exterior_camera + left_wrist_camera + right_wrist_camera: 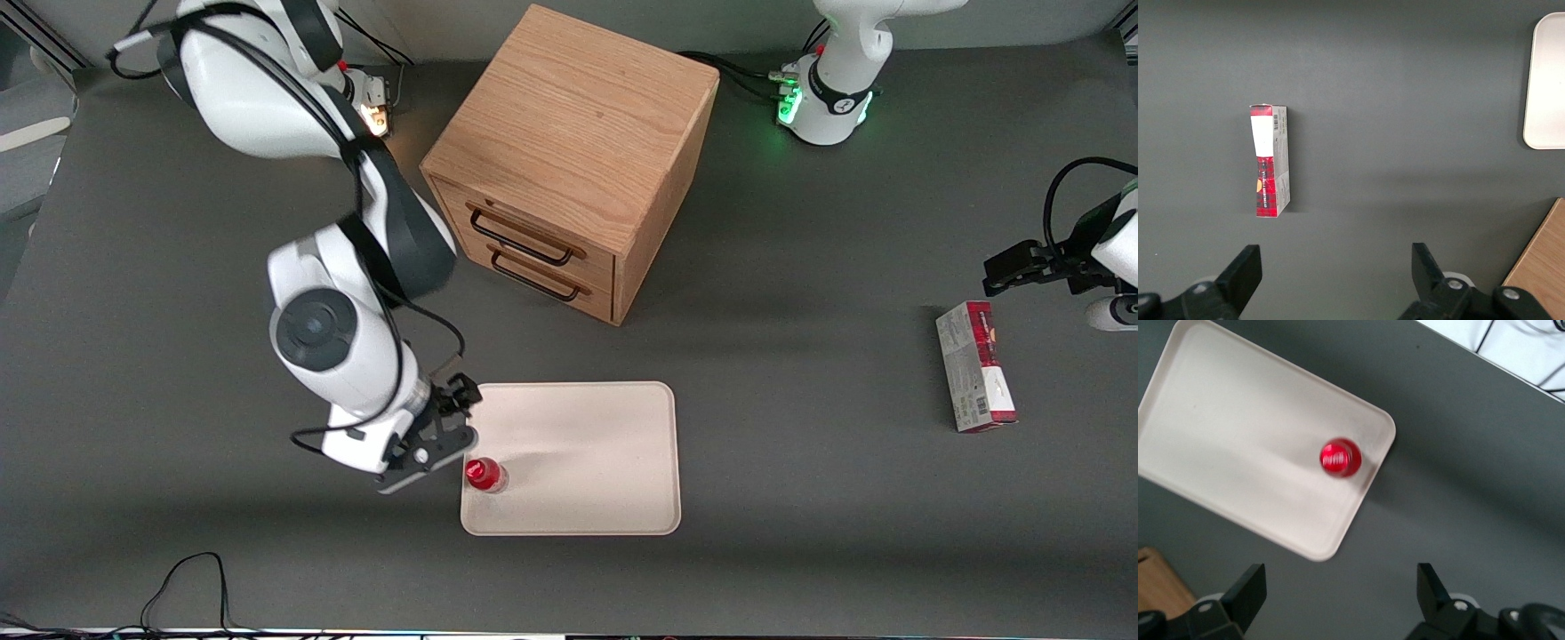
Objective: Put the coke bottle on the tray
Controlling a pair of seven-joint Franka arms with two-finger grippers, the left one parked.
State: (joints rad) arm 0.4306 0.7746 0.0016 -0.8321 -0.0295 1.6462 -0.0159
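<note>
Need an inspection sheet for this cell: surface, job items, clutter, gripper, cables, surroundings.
Surface: dark grey table, no spills seen.
Job's things: coke bottle stands upright on the tray, in the corner nearest the working arm; nothing else on the tray.
Clutter: red-and-white carton box lies toward the parked arm's end; wooden drawer cabinet stands farther from the front camera than the tray, both drawers shut.
Grippers: gripper well above the table, fingers open, holding nothing.
Cables: black cable loops on the table edge nearest the camera.
Surroundings: nothing seen.
</note>
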